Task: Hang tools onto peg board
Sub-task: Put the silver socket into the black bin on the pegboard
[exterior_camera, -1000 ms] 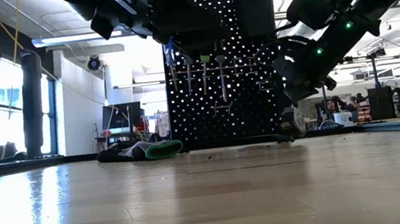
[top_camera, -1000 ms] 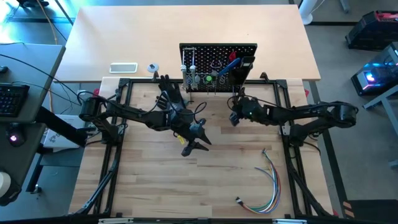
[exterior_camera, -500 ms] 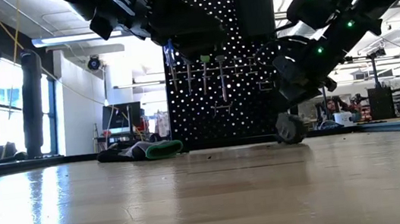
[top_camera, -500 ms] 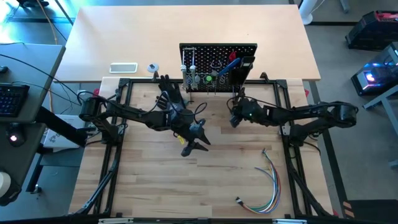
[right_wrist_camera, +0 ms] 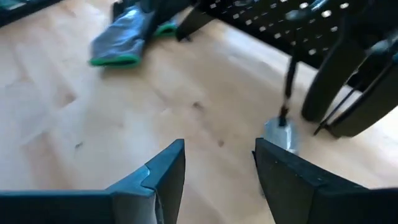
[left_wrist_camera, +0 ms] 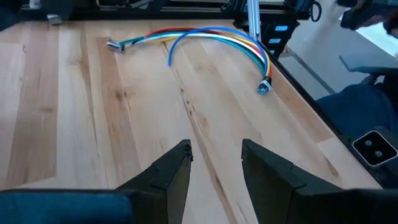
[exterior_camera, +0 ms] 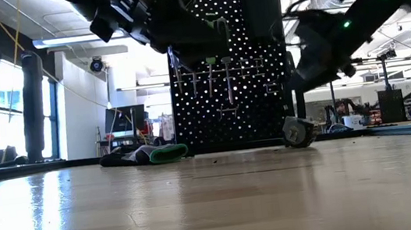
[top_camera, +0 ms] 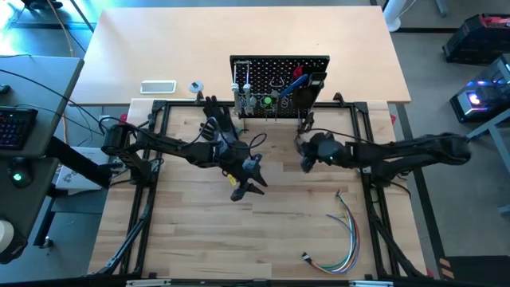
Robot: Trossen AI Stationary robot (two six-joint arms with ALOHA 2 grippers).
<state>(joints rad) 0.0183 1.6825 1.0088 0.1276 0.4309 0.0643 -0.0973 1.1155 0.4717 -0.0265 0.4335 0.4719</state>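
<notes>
The peg board (top_camera: 279, 73), a small upright black perforated panel, stands at the far edge of the wooden worktop (top_camera: 279, 223), and from the low view its face carries a row of silver tools (exterior_camera: 208, 74) hanging from hooks, one with a green part at its top, with a black box bin (exterior_camera: 263, 6) fixed at its upper corner. From above, a blue-handled tool (top_camera: 296, 80) and a red-handled one show by that bin. At the foot of the peg board, on the bin side, a small silver tool (exterior_camera: 296, 132) with a thin dark shaft is upright, its silver end down near the worktop; the right wrist view shows it (right_wrist_camera: 281, 134) just ahead of that arm's fingers and not between them. The right gripper (top_camera: 305, 161) hangs in front of the peg board, a little off the wood, its fingers (right_wrist_camera: 163, 168) spread apart with nothing between them. The left gripper (top_camera: 249, 186) hovers farther out from the peg board, near the middle of the worktop, its fingers (left_wrist_camera: 171, 174) parted and empty. A black glove with a green cuff (exterior_camera: 147, 154) lies beside the peg board's base on the side away from the bin. A bundle of coloured wires (top_camera: 339, 231) lies well apart from the peg board, toward the near right corner.
</notes>
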